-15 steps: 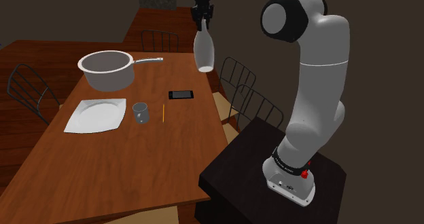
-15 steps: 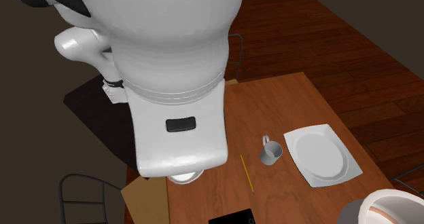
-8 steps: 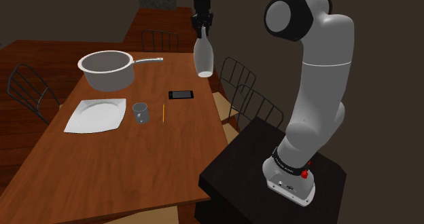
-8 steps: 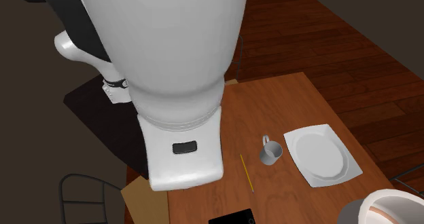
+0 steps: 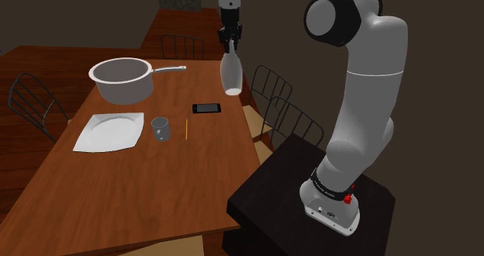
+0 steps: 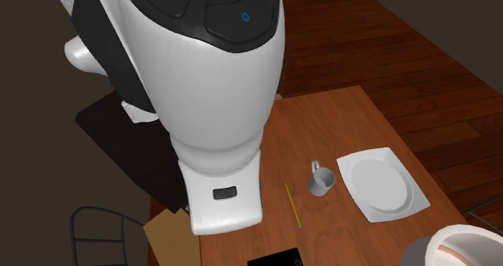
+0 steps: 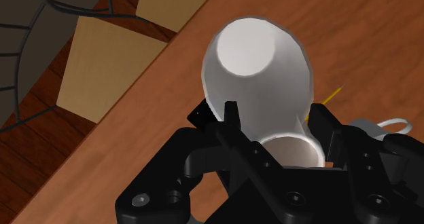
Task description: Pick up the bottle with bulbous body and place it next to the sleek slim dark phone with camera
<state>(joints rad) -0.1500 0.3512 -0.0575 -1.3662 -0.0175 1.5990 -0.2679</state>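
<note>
A white bottle with a bulbous body (image 5: pixel 231 76) hangs in the air by its neck, with my black gripper (image 5: pixel 230 48) shut on it. It hovers above the wooden table (image 5: pixel 132 185), a little beyond the dark slim phone (image 5: pixel 206 108) and toward the shoulder view's right. In the wrist view the bottle (image 7: pixel 258 73) points down at the tabletop, clasped between my fingers (image 7: pixel 229 118), with the gripper (image 7: pixel 275 131) around its neck. The phone (image 6: pixel 276 260) lies flat at the second exterior view's lower edge.
A large pot (image 5: pixel 120 77) with a long handle stands at the table's far side. A white square plate (image 5: pixel 110 131), a small mug (image 5: pixel 160 127) and a yellow pencil (image 5: pixel 187 129) lie left of the phone. Wire chairs (image 5: pixel 271 91) stand along the table's right edge.
The gripper has come down with the bottle in it, bringing it lower over the table near the phone. The arm's upper links have swung with it.
</note>
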